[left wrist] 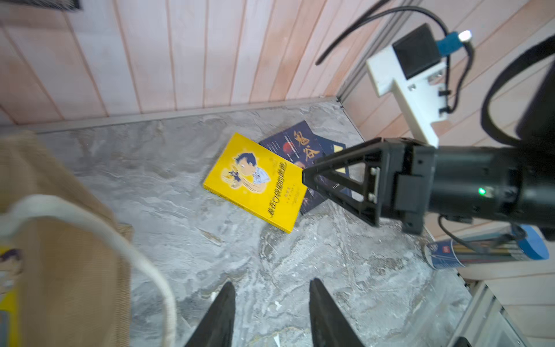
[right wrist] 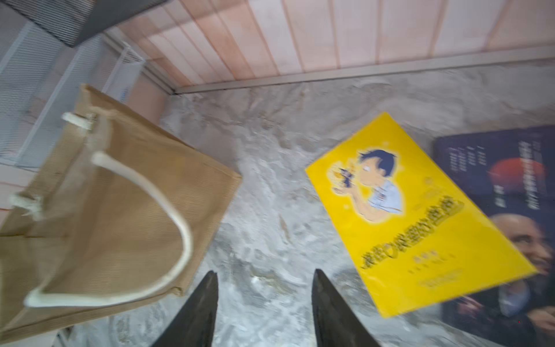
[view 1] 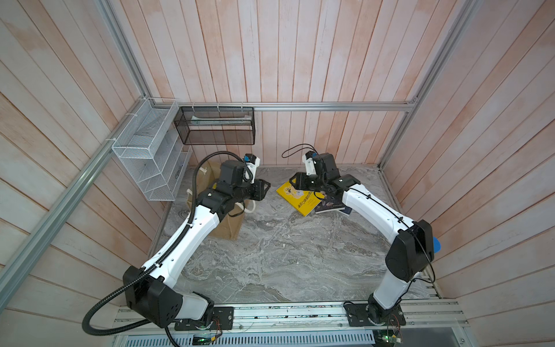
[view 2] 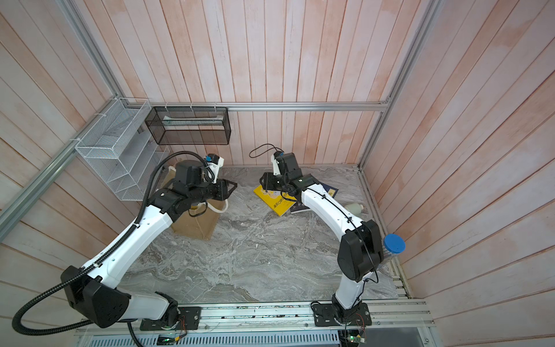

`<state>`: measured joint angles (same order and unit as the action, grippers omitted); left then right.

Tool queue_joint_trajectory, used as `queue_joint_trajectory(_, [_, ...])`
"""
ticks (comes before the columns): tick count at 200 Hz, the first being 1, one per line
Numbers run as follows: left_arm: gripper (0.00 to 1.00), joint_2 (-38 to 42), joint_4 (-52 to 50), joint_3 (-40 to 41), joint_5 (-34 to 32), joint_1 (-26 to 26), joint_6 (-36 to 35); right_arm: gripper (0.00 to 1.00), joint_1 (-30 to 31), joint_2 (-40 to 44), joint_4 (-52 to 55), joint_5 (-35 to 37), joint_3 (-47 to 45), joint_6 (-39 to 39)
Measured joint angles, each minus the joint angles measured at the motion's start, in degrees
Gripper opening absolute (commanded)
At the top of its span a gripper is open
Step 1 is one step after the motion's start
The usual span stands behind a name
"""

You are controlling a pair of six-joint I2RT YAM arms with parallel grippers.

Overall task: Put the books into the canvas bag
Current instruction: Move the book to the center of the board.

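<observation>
Yellow cartoon-cover paperback: flat, long axis slanting, just ahead of right jaws (overlapping a dark portrait-cover book).
Right jaws: apart, empty.
Left jaws: apart, empty.

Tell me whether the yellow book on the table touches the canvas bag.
Apart. The right wrist view shows bare table between the canvas bag and the yellow book.

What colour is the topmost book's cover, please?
The book is bright yellow; sharpest in the left wrist view.

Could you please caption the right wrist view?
Open, empty right gripper over the table; canvas bag upright, yellow book overlapping a dark book.
</observation>
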<state>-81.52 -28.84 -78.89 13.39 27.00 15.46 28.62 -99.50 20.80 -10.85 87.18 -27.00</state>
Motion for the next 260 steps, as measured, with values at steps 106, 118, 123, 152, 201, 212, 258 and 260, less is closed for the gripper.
queue_joint_trajectory(106, [0.43,-19.91,15.69,3.13,-1.68,6.29,15.8,0.58,-14.93,-8.85,-5.55,-1.46,-0.76,4.85])
queue_joint_trajectory(118, [0.43,-22.18,16.61,2.97,-1.64,6.27,16.81,0.58,-15.5,-11.67,-5.7,-1.46,0.96,5.6])
queue_joint_trajectory(123, [0.44,-23.37,16.94,2.78,-1.62,6.27,17.2,0.58,-15.69,-13.05,-5.75,-1.46,1.84,5.81])
queue_joint_trajectory(152, [0.46,-30.1,17.77,0.11,-1.46,6.12,19.37,0.58,-15.93,-19.71,-5.57,-1.44,7.02,7.21])
queue_joint_trajectory(201, [0.49,-38.38,18.4,-6.05,-1.44,4.59,22.77,0.58,-15.93,-28.72,-4.35,-1.86,15.74,9.07])
queue_joint_trajectory(212, [0.49,-39.78,18.75,-7.17,-1.25,4.04,23.43,0.58,-15.98,-30.34,-3.76,-2.21,17.57,9.46])
queue_joint_trajectory(258, [0.49,-43.76,21.42,-8.07,1.07,2.1,25.62,0.58,-15.98,-33.16,-2.12,-5.07,19.1,10.36])
queue_joint_trajectory(260, [0.49,-43.91,21.55,-8.07,1.16,2.08,25.75,0.58,-15.98,-33.16,-2.08,-5.22,19.04,10.36])
